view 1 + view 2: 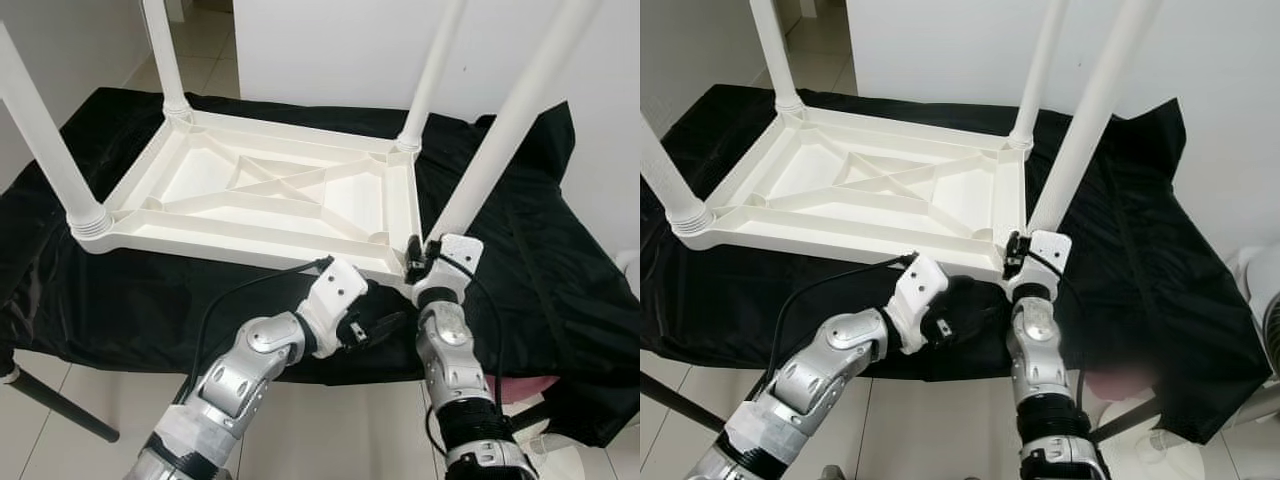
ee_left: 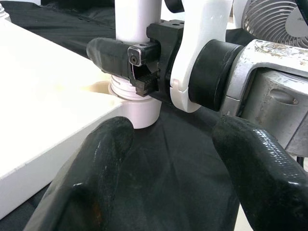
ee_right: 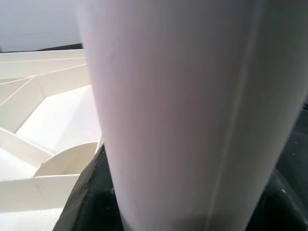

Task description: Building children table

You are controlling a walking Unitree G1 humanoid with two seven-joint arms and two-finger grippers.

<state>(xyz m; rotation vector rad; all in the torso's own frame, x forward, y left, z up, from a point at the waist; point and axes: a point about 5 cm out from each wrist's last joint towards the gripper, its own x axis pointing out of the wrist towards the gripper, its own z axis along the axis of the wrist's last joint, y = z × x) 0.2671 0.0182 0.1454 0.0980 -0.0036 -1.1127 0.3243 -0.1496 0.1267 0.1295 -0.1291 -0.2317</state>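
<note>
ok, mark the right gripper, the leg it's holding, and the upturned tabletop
right gripper (image 2: pixel 139 67), left wrist view, between its fingertips at the leg's base
near-right leg (image 1: pixel 505 130), left eye view, mid-shaft
tabletop (image 1: pixel 250 235), left eye view, near rim of the ribbed underside

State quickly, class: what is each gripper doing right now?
Left gripper: open, empty, beside the table corner.
Right gripper: shut on the near-right table leg, at its base.

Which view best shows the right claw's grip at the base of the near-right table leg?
The left wrist view: the right claw is seen side-on, clamped round the table leg just above its socket. The eye views show the wrist there, fingers mostly hidden. The right wrist view gives a close, blurred leg surface.
</note>
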